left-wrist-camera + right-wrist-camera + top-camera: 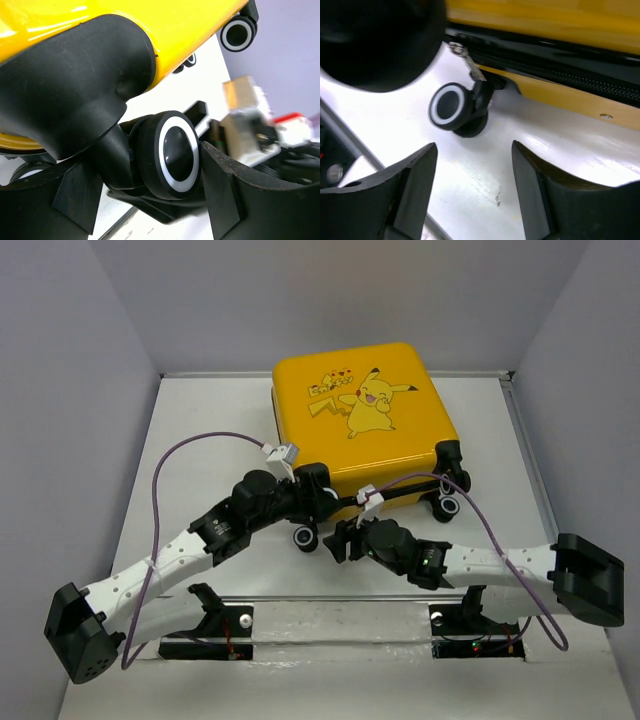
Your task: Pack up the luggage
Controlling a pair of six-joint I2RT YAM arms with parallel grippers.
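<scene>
Walls (60, 390) of plain pale grey close the space at nine, twelve and three o'clock, meeting a flat white tabletop (190, 400) with a slightly brushed look and a small dark scuff seen from the right wrist. A silver metal rail (330, 610) runs along its six o'clock edge, where both arm bases are bolted.

The small glossy yellow hard-shell suitcase (400, 380) lies flat and zipped shut toward twelve o'clock on the table, cartoon lid up, black wheels and handle on its six o'clock side.

The left gripper (145, 160) sits at the case's seven o'clock corner: its black fingers (75, 195) stand apart on either side of a black white-ringed caster wheel (177, 152), the right finger close against the wheel's rim. Whether it presses on it cannot be told.

The right gripper (475, 147) hovers at six o'clock of the case, just off its edge, jaws spread with only bare table between them. Beyond its tips, toward eleven o'clock, stands another white-ringed wheel (449, 106), and past that a silver zip pull (470, 62).
</scene>
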